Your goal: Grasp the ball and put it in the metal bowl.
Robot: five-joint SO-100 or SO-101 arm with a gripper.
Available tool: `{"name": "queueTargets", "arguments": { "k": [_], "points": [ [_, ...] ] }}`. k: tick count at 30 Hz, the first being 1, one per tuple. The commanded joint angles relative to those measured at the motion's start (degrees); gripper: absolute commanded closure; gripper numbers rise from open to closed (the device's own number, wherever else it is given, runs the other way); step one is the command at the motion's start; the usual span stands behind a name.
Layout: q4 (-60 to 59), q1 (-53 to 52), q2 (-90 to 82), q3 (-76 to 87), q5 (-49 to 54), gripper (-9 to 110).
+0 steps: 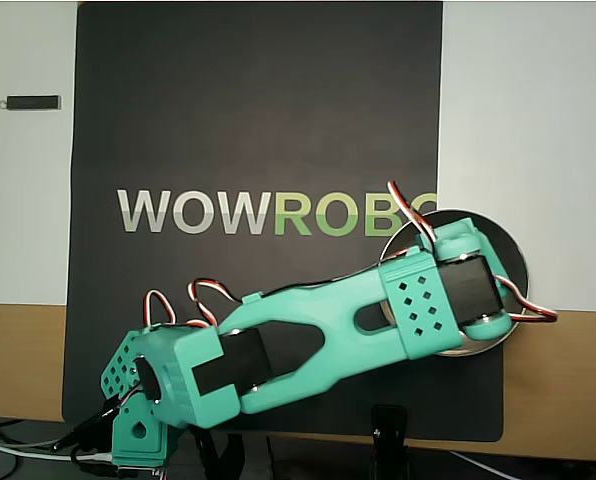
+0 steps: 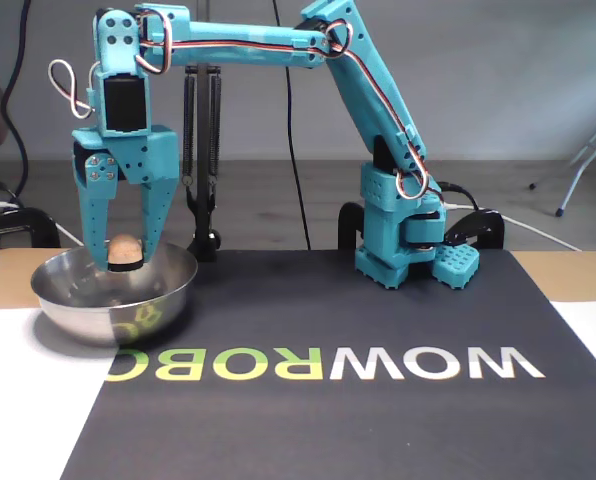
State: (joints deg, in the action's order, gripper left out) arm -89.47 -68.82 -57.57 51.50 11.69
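Presently the claw point(image 2: 124, 262) hangs straight down over the metal bowl point(image 2: 78, 300), its two fingers pinching the ball point(image 2: 124, 248) between their tips. In the fixed view the ball sits at about rim level, above the bowl's hollow and not resting on the metal.

Risks, as judged from this position:
- The bowl's inside is smooth and curved; a ball let go from rim height may bounce or roll up the wall and out.
- The fingertips reach just inside the rim. Spreading them wide, or lowering further, could knock the rim and shift or tip the bowl.
- The ball is small and smooth, so a one-sided release could flick it sideways.

Containers: one only, the metal bowl. In the overhead view it point(image 1: 514, 262) lies at the right edge of the black mat point(image 1: 258, 100), about midway along the counter point(image 1: 568, 380), largely covered by the arm point(image 1: 318, 330). In the fixed view nothing can be seen lying loose in the bowl, though most of its floor is hidden behind the near wall. The ball cannot be seen in the overhead view.
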Motion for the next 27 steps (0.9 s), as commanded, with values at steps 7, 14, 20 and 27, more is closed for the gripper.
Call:
{"name": "queueTargets", "arguments": {
  "k": [7,14,20,27],
  "points": [
    [0.35,-0.18,-0.26,-2.46,0.18,76],
    [0.35,-0.18,-0.26,-2.29,0.18,76],
    [0.35,-0.18,-0.26,-2.29,0.18,76],
    [0.26,-0.18,-0.26,-2.29,0.26,50]
  ]
}}
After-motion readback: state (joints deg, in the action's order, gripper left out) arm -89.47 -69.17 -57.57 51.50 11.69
